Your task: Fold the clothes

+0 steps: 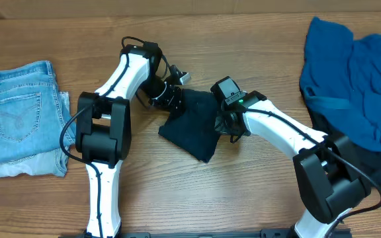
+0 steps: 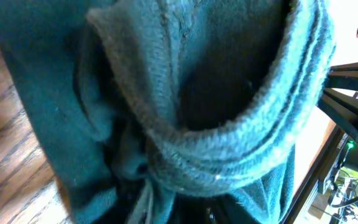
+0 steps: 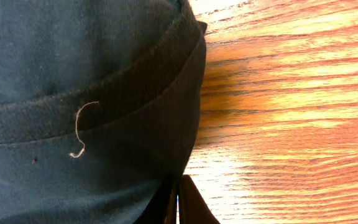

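A dark navy garment lies crumpled in the middle of the wooden counter, between the two arms. The left pincer is at its far left corner. In the left wrist view the knit cloth fills the frame and draws into a tight bunch at the pincer, which is partly open, the fingers mostly buried in fabric. The right pincer sits at the garment's right edge. Its wrist view shows the stitched hem running across the garment above the pincer, whose fingers are pressed together on the cloth. A folded pair of light jeans rests at the far left. A loose heap of blue clothes lies at the right over a black piece.
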Controlling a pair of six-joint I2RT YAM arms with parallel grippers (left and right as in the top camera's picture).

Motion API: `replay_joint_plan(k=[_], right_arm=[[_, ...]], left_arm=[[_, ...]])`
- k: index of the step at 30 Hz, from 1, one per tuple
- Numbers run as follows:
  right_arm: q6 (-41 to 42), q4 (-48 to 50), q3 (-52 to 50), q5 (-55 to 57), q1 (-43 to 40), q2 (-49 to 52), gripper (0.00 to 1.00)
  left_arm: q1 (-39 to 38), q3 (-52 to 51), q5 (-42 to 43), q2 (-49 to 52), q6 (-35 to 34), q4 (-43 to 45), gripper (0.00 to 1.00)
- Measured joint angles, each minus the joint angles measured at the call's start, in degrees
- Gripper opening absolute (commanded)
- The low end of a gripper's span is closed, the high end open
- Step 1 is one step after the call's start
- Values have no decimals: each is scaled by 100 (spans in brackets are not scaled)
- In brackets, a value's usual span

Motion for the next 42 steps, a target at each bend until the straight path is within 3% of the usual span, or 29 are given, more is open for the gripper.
replay_joint_plan(k=[5, 10, 42], right_arm=[[4, -2, 0, 26, 0, 0, 4], [4, 2, 0, 31, 0, 0, 5], [2, 0, 0, 33, 0, 0, 5]], left_arm=[[387, 0, 262, 0, 2, -103, 41], [811, -2, 831, 0, 2, -240, 39], [188, -66, 778, 0, 153, -188, 44]])
